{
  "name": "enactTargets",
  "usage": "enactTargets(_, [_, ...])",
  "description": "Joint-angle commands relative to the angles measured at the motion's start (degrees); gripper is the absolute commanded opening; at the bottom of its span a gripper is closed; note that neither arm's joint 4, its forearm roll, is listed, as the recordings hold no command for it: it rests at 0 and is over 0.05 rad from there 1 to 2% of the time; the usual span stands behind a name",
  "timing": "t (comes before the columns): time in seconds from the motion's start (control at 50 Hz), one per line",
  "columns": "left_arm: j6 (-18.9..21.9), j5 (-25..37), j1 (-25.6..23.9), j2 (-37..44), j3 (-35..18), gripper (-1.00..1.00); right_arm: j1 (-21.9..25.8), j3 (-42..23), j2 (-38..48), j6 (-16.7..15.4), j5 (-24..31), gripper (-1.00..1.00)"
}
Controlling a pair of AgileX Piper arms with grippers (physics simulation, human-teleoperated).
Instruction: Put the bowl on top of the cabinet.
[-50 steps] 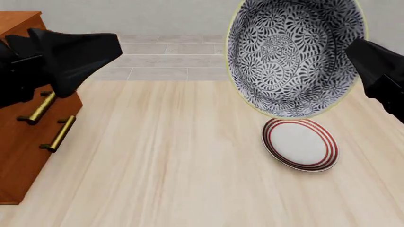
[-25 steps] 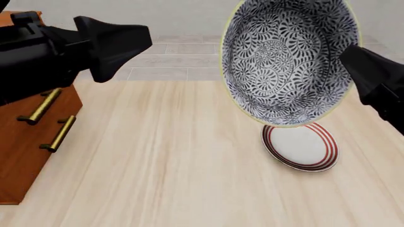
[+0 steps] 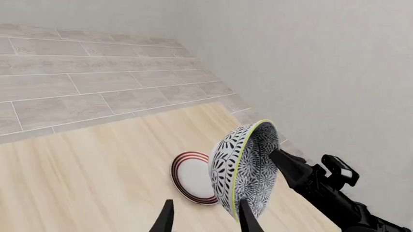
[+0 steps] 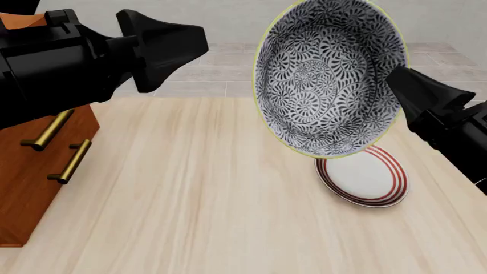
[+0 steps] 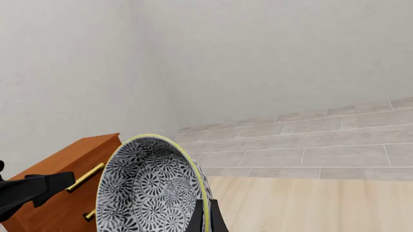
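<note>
Your right gripper (image 5: pixel 205 215) has the bowl (image 4: pixel 329 77) pinched by its rim, one finger inside and one outside, closed down to the wall's thickness; the bowl hangs tipped nearly on edge in the air, its patterned inside facing back toward you, above the red-ringed plate (image 4: pixel 363 175) on the table (image 4: pixel 205 194). Your left gripper (image 3: pixel 204 221) holds nothing; its two fingers stand a little apart, pointing toward the bowl's outer wall, which lies just ahead of the tips. The cabinet (image 4: pixel 34 165) sits well off on the far side of the left fingers from the bowl, so this step looks like a hand-over or a long carry across. If you pass it, bring the left fingers onto the rim opposite the right fingers, one each side of the wall, and close fully before the right lets go; a thin rim grip on a tilted bowl may swing, so move slowly and level it before setting it on the cabinet top. No brand, label or writing can be read on anything here.
</note>
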Motion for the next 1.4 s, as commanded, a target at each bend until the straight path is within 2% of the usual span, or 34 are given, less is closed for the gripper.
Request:
enactTargets(0.02, [-1.13, 0.29, -1.88, 1.27, -1.39, 1.0, 0.41, 0.61, 4.24, 0.61, -4.53, -1.0])
enactTargets(0.54, [-0.66, -4.21, -2.49, 6.19, -0.34, 1.0, 3.13, 2.03, 5.95, 1.22, -7.68, -1.0])
enactTargets(1.06, [-0.61, -8.49, -1.32, 10.1, 1.28, 1.0, 5.08, 2.63, 4.22, 1.38, -7.31, -1.0])
enactTargets(1.4, [-0.64, -10.39, -2.26, 11.94, 1.94, 1.0, 5.78, 3.38, 4.29, 1.54, -7.96, -1.0])
